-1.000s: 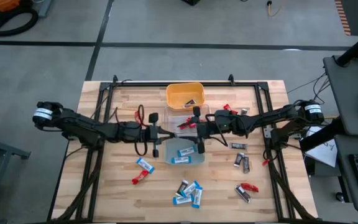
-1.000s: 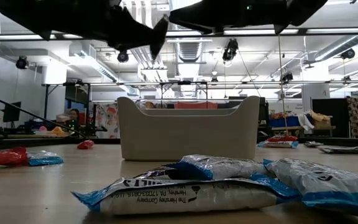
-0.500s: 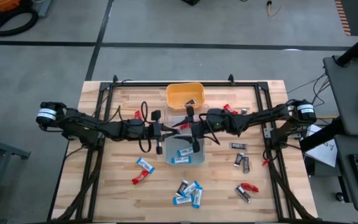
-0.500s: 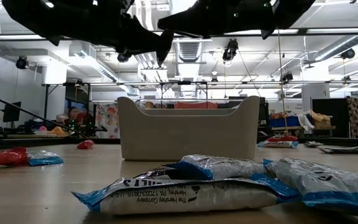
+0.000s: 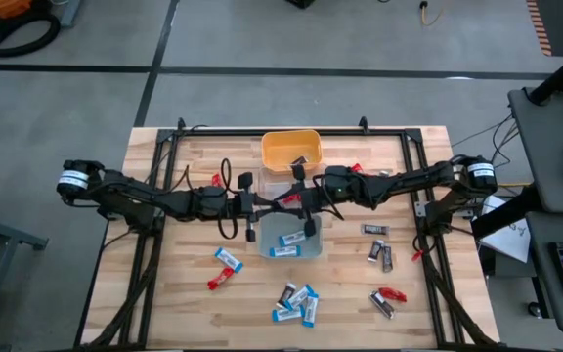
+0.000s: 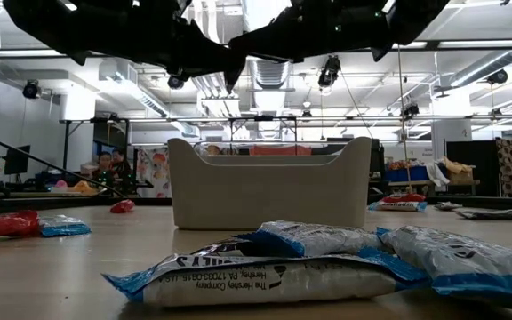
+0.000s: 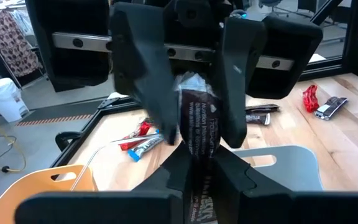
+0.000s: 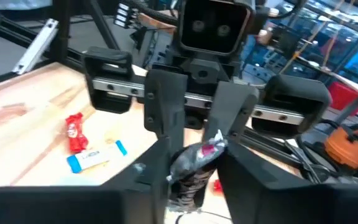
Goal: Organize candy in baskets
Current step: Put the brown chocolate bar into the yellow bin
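Gripping: left gripper clamped on a dark-wrapped bar; right gripper closing round its other end, I judge.
Spot: above the clear basket.
Sorted: a few pieces in yellow basket and grey-blue basket.
Left: many bars scattered on table.
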